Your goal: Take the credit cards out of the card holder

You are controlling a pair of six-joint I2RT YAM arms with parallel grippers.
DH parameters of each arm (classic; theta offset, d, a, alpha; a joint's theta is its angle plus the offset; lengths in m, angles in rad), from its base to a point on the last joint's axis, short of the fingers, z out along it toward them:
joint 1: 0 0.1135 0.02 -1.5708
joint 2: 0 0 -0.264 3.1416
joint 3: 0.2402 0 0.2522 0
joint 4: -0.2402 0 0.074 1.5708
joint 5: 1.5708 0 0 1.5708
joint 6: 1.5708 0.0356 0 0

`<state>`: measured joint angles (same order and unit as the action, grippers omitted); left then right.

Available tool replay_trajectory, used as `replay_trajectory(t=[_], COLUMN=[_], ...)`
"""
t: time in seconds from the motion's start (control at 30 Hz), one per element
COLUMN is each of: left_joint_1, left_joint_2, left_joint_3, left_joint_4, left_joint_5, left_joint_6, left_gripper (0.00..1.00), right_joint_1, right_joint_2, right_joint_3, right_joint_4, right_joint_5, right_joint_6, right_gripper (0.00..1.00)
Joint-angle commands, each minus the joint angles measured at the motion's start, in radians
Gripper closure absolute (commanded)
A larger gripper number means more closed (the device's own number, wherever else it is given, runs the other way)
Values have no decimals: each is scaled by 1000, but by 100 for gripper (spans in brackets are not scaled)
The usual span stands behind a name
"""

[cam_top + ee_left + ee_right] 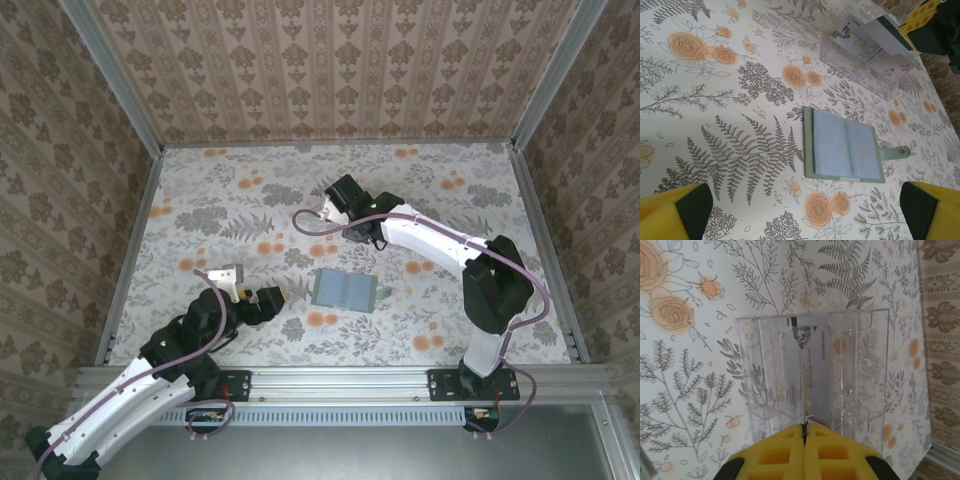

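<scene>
**Cards in the tray, card holder lying open**

The card holder (pixel 845 145) lies open and flat on the table (pixel 715 125), about in the middle between the two arms. Its two blue panels look bare, so I think most of the job is done. I cannot tell if a card hides in a slot. The other credit cards (pixel 815 365) sit in a clear tray (pixel 860 340) a bit farther back on the table, at least one of them with print on it. The left jaws are wide open and hold nothing. They point at the holder from close by, and nothing lies in between. The right jaws are shut tight on a card, right at the tray. What may be left is letting go of that card and checking the slots. The little snap tab (pixel 901 150) sticks out on one side.
</scene>
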<state>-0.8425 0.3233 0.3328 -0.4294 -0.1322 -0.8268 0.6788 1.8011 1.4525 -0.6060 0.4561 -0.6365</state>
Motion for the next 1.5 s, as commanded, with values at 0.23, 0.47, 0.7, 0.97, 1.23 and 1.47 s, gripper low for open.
replay_trajectory(t=[0.23,0.47,0.7,0.97,1.23,1.47], left_joint_1=[12,17,25,34,42,46], left_joint_2=[-9,-4,2,3,4,2], left_joint_3=[-12,-11,-11,-14,-19,-23], left_joint_4=[-20,-17,-20,-20,-14,-15], left_joint_5=[-16,-14,-5,3,18,25], left_joint_6=[-8,-2,0,0,3,0], left_gripper=[0,0,0,0,0,0], right_joint_1=[-23,-45,-54,-58,-58,-59], right_joint_2=[68,92,124,158,190,206], right_joint_3=[43,52,65,74,76,91], right_joint_4=[47,53,56,55,64,62], right_joint_5=[29,14,6,-11,-1,22], right_joint_6=[-57,-46,-45,-25,-5,18], right_gripper=[100,100,100,100,95,81])
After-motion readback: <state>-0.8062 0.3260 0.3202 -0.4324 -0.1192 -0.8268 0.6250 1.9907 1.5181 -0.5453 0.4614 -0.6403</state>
